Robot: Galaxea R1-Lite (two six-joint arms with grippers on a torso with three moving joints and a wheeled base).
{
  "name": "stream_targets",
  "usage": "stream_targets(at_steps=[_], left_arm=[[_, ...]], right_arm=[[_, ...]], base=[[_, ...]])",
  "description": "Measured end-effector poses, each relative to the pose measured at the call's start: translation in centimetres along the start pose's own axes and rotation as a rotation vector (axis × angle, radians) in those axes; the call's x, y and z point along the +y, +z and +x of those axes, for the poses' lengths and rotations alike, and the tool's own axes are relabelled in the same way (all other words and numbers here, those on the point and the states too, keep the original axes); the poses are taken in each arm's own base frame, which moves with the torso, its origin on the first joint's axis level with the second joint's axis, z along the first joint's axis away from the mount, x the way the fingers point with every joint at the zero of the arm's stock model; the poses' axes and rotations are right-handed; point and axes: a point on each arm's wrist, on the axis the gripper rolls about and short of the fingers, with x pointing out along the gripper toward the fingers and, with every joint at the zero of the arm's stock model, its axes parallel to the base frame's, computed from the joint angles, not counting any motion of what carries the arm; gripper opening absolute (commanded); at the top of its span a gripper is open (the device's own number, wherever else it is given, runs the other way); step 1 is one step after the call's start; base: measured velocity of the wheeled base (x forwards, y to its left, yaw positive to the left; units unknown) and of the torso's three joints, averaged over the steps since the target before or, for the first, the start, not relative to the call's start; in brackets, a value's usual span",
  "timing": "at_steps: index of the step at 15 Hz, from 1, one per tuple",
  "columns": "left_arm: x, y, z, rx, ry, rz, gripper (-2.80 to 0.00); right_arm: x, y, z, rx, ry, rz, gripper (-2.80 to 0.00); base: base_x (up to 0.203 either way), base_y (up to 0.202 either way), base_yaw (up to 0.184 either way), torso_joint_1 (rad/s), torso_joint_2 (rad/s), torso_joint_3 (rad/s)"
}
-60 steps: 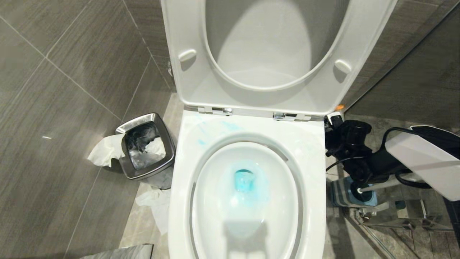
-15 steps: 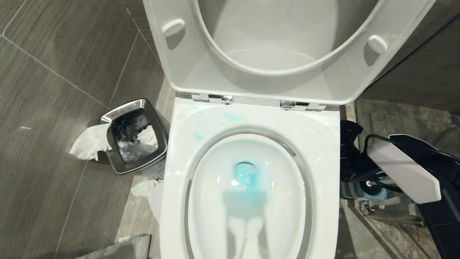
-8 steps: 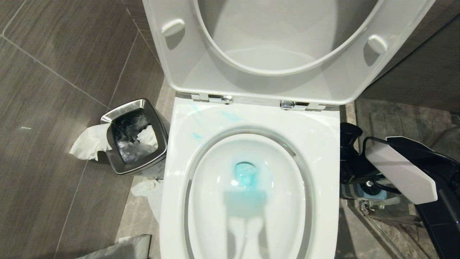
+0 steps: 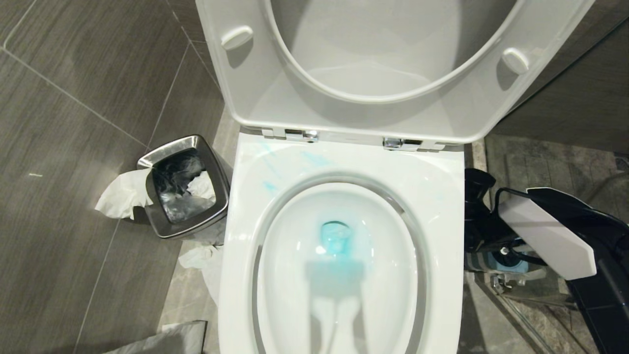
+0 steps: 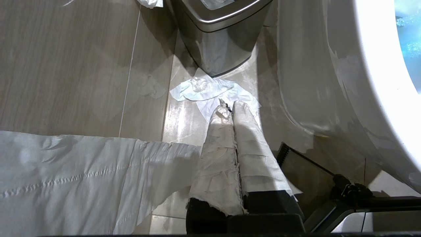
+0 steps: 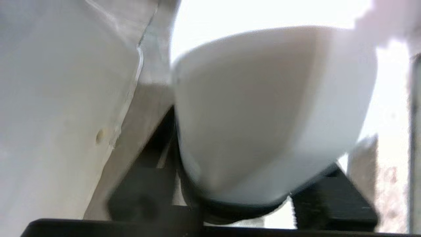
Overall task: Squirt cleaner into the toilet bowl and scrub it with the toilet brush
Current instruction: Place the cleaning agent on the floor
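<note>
Left jaws: the left gripper (image 5: pixel 230 107) is held over the floor (image 5: pixel 65 65) with its tape-wrapped jaws pressed together, nothing between them.
Ahead of the left jaws: a crumpled tissue (image 5: pixel 210 90) is seen just past the tips, and the steel waste bin (image 5: pixel 213 33) beyond it.
Right jaws: the right gripper (image 6: pixel 236 184) is lowered beside the toilet; a white rounded shape (image 6: pixel 263 115) sits between its two black jaws, but whether it is clamped cannot be told.
Toilet brush: its white handle end (image 4: pixel 501 251) is seen standing in the blue-and-grey holder (image 4: pixel 513 265), close under the right arm.
Toilet bowl: the toilet bowl (image 4: pixel 432 196) lies between the two arms, its seat (image 4: pixel 255 98) raised.
Bowl contents: blue liquid (image 4: pixel 336 241) is pooled in the water, with faint blue smears on the rim, well apart from both sets of jaws.
</note>
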Motion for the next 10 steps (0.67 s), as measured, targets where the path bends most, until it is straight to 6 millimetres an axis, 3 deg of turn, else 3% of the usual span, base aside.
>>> stream_targets(at_steps=[10], left_arm=[[0.0, -0.01, 0.0, 0.001, -0.001, 0.0, -2.8]], right_arm=[[0.04, -0.33, -0.54, 0.035, 0.004, -0.006, 0.0]], base=[[0.0, 0.0, 0.0, 0.0, 0.0, 0.0]])
